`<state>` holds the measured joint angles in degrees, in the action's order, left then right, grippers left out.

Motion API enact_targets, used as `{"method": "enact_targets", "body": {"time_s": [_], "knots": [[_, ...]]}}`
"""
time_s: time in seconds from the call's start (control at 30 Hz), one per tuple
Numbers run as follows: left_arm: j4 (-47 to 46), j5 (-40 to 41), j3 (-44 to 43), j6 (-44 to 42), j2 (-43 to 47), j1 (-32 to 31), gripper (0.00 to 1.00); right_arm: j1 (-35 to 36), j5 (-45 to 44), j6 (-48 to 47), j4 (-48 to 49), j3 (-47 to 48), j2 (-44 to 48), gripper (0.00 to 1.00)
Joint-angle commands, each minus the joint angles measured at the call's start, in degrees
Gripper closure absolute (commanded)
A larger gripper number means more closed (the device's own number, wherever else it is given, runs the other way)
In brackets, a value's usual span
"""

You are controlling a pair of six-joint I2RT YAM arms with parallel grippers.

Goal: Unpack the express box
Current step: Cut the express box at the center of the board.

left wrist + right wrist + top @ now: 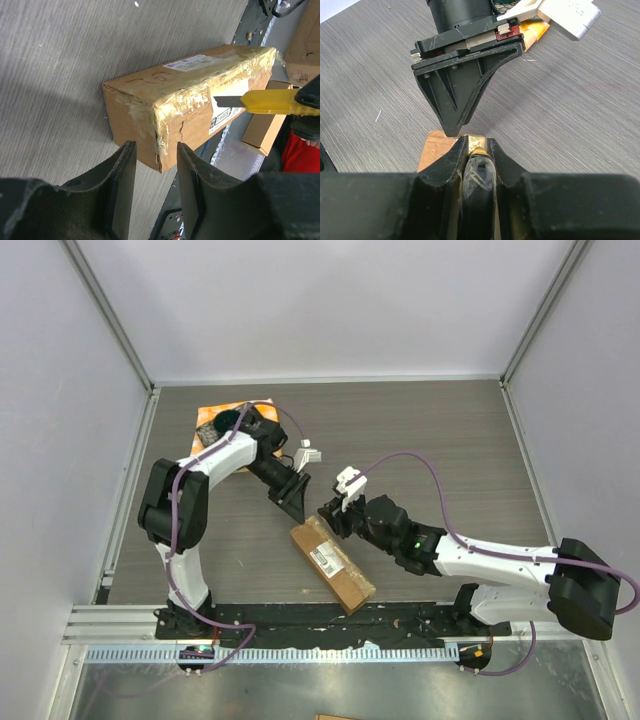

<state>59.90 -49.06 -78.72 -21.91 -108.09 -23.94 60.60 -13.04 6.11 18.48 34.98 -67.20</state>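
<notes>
The express box (332,565), brown cardboard with a white label (192,62) and shiny tape, lies slantwise on the table near the front edge. My left gripper (155,147) hovers open just off the box's (165,95) far end, with nothing between its fingers. My right gripper (476,142) is shut on a yellow and black utility knife (479,180). In the left wrist view the knife (270,101) comes in from the right, its blade against the box's taped side. In the top view the two grippers, left (293,502) and right (330,512), almost meet over the box's far end.
A dark dish on orange cloth (225,420) sits at the back left, under the left arm. A perforated metal rail (300,652) runs along the near table edge. Beyond that edge, other cardboard boxes (305,45) and a red sleeve (300,155) show.
</notes>
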Motion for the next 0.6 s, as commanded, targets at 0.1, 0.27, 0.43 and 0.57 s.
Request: {"method": "enact_targets", "body": {"time_s": [0.1,0.27,0.43,0.57], "knots": [[-0.9,-2.3,0.3,-1.3,-0.5,-1.1,0.56,0.2,-1.2,-0.6,6.6,-1.4,-0.6,0.99],[-1.2,-1.6,0.5,-1.9,-1.1,-1.3,0.54,0.2,-1.0,-0.3,8.3,-2.0,-1.1,0.99],[-2.5,0.4,1.5,-2.3,-1.3,-1.5,0.62,0.2,-0.8,-0.6,9.9,-2.0,-2.5,0.99],[-2.9,2.0,2.3,-3.0,-1.6,-1.6,0.77,0.2,-1.2,-0.6,11.1,-2.7,-3.4,0.99]]}}
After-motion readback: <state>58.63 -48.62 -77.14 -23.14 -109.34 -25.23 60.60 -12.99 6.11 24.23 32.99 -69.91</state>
